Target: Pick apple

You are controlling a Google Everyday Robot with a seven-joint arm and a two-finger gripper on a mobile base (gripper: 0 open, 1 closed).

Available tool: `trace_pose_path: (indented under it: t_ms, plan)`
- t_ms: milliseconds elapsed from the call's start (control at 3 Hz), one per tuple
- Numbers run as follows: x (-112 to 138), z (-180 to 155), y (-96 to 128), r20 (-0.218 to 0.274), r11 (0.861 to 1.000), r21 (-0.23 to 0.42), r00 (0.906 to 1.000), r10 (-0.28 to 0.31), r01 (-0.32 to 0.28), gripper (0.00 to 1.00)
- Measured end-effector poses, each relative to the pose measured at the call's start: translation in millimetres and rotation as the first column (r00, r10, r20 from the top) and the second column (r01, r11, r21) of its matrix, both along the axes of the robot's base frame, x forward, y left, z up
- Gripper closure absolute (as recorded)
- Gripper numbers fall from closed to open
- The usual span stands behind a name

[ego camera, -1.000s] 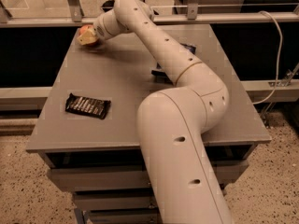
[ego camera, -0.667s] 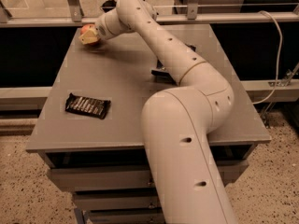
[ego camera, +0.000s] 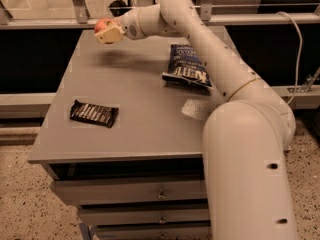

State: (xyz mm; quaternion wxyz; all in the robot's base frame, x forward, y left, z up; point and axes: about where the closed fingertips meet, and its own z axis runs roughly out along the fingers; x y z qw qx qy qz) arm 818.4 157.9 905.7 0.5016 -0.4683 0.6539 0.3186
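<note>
The apple point(ego camera: 103, 25) is small, round and red-orange. It sits between the fingers of my gripper point(ego camera: 107, 32) at the far left of the grey table point(ego camera: 135, 109). The gripper is shut on the apple and holds it above the tabletop; a shadow lies on the table below it. My white arm reaches from the lower right across the table to the gripper.
A blue snack bag point(ego camera: 186, 67) lies at the table's middle right, beside my arm. A dark snack bar wrapper point(ego camera: 94, 113) lies at the front left. A metal rail runs behind the table. Drawers sit under the tabletop.
The gripper with the apple has risen off the table's far left corner and shifted slightly right. The arm has swung aside and the blue bag now shows.
</note>
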Motion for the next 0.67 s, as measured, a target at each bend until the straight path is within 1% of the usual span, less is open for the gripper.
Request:
trace_pose_path:
  t_ms: [333, 667]
  plan:
    - [-31.6, 21.6, -21.9, 0.047, 0.993, 0.019, 0.9918, 0.119, -0.12, 1.0]
    - [-38.4, 16.4, -17.7, 0.04, 0.989, 0.006, 0.9879, 0.15, -0.15, 1.0]
